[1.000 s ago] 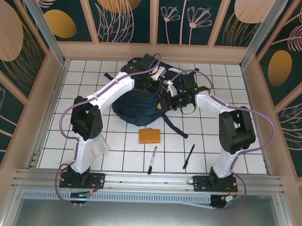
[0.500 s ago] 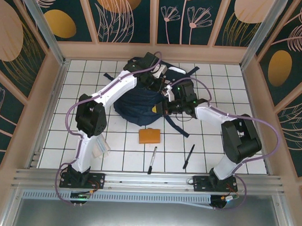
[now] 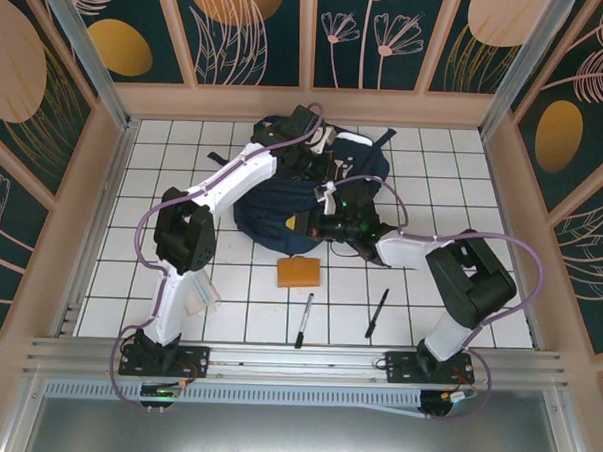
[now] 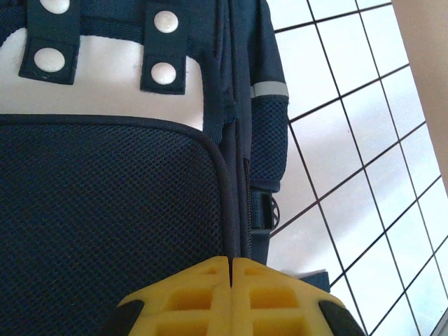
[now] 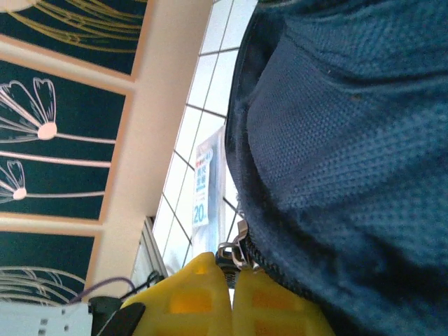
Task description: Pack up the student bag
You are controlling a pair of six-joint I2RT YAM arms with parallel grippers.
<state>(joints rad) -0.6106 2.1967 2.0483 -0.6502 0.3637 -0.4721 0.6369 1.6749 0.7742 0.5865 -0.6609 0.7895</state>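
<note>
White-tiled tabletop (image 3: pixel 163 180) holds the student bag (image 3: pixel 267 219) just ahead of my fingertips. My right gripper (image 5: pixel 229 269) has swung round and is clamped, seemingly on the zipper pull (image 5: pixel 231 250). The left gripper (image 4: pixel 229 264) is closed on the bag's edge, steadying it while the right one unzips.

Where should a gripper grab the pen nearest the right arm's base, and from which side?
Grip the pen mid-barrel, coming straight down from above, jaws across it. It lies flat and slanted on the table, with bare tile on both sides.
</note>
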